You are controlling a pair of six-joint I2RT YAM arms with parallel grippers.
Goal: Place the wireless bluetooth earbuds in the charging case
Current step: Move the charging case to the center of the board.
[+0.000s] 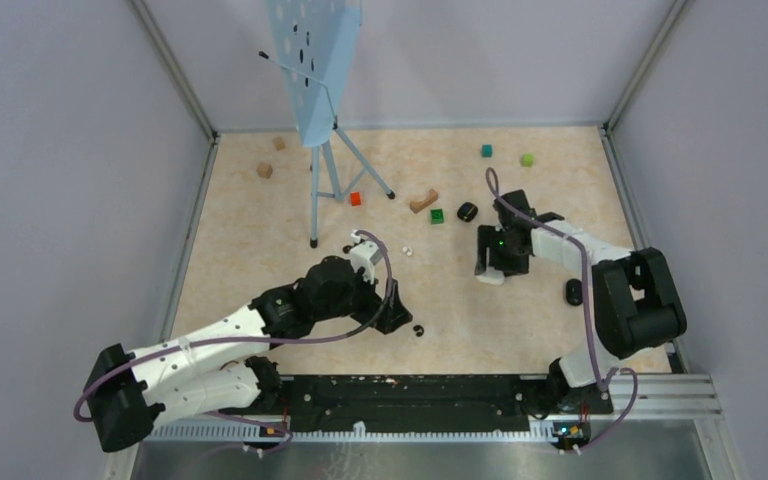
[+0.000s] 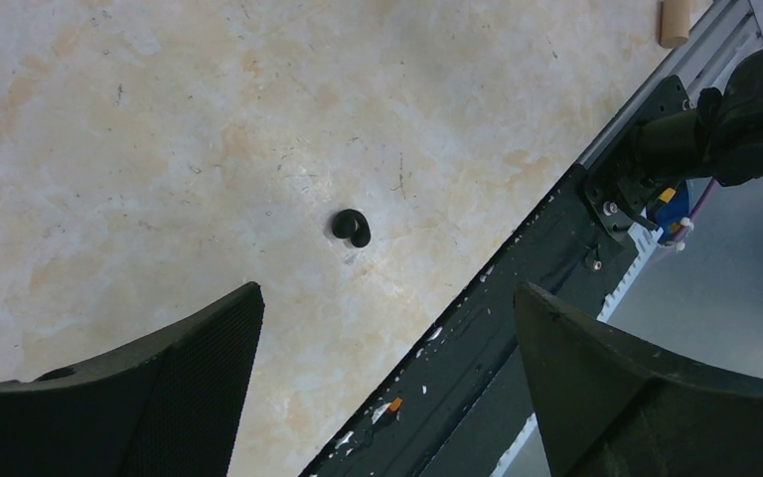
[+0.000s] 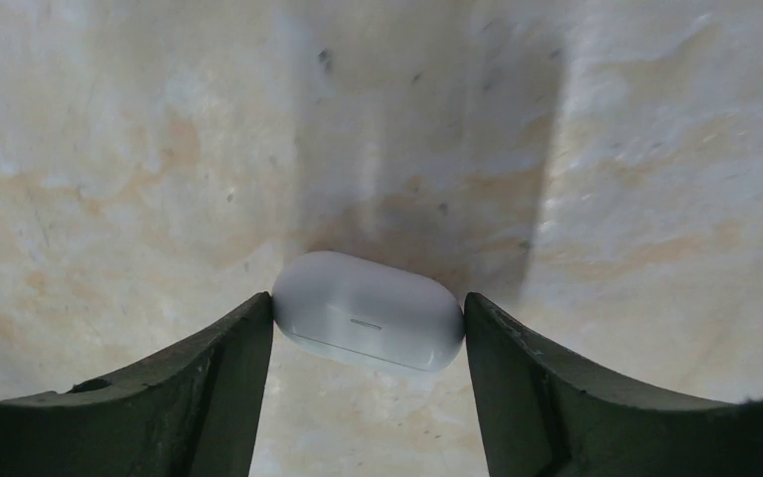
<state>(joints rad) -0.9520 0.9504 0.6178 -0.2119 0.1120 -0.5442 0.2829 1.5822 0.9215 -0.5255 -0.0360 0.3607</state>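
Two arms work one marbled table (image 1: 250, 250).

- Nearest: a dark base rail (image 1: 400, 400), with two black earbuds (image 2: 352, 227) lying loose on the table just beyond it.
- Left gripper (image 2: 387, 293): jaws wide apart, holding nothing, poised above those earbuds.
- Right gripper (image 3: 368, 298): clamped on the white charging case (image 3: 368, 316), one finger touching each end. The case lid is closed. Whether the case rests on the table cannot be told.
- One dark oval object (image 1: 573, 291) lies beside the right arm.
- Mid-table: a white pair of earbuds (image 1: 406, 250), close together and well apart from the case.
- Farther: a second dark oval object (image 1: 467, 211), a green block (image 1: 437, 215), a curved wooden piece (image 1: 423, 201) and a red block (image 1: 355, 198).
- Farthest: a blue stand (image 1: 315, 70).
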